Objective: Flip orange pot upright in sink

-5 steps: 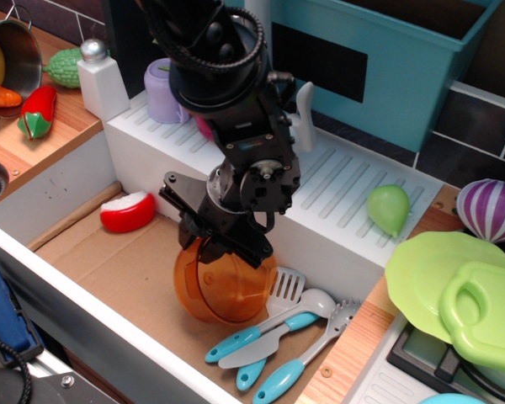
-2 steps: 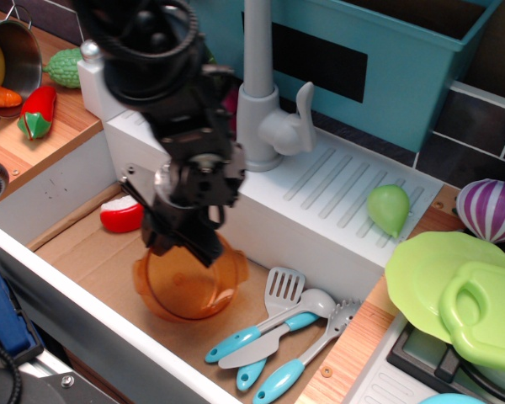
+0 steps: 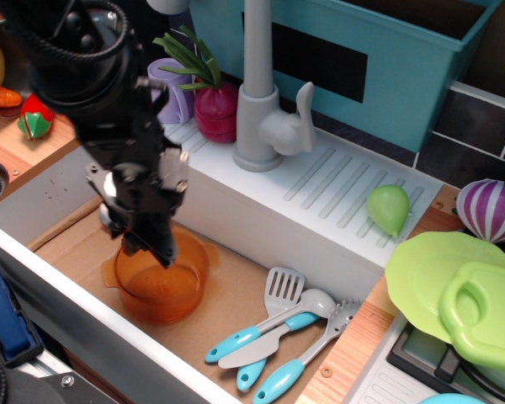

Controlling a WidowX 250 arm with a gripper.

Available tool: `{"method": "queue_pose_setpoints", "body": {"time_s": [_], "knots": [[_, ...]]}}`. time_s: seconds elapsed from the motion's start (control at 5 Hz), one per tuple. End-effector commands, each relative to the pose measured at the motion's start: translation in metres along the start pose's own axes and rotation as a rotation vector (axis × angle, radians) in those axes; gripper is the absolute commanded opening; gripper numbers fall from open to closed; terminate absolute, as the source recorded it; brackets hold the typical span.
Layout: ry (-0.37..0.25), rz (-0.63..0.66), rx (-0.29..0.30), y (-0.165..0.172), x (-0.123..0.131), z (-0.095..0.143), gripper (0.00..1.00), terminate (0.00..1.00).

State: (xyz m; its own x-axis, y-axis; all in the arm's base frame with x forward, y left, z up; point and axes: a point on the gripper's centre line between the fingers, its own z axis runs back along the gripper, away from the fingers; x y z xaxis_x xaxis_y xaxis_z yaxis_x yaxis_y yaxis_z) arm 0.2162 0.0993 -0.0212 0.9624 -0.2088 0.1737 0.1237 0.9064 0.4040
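Observation:
The orange pot (image 3: 164, 290) stands upright, mouth up, on the brown floor of the white sink (image 3: 236, 290), at its left side. My gripper (image 3: 151, 249) points down from above the pot's back-left rim. Its fingers reach onto that rim and look closed on it. The black arm covers the sink's back-left corner and the red toy that lay there.
Blue-handled spatula, spoon, knife and fork (image 3: 278, 328) lie in the sink's right part. The grey faucet (image 3: 257, 109), a purple cup (image 3: 172, 88) and a red radish (image 3: 217, 109) stand on the ribbed ledge. A green fruit (image 3: 388, 208) lies on it; the teal bin (image 3: 387, 59) is behind.
The pot went from lying tilted on its side to standing upright. The gripper carried it leftward across the sink floor, holding its rim.

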Motion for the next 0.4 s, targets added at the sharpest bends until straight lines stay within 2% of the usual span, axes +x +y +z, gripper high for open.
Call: {"method": "queue_pose_setpoints", "body": {"time_s": [0.0, 0.2], "knots": [[-0.040, -0.013, 0.017, -0.0024, 0.0050, 0.0001, 1.00, 0.00], [-0.040, -0.013, 0.017, -0.0024, 0.0050, 0.0001, 1.00, 1.00]]}}
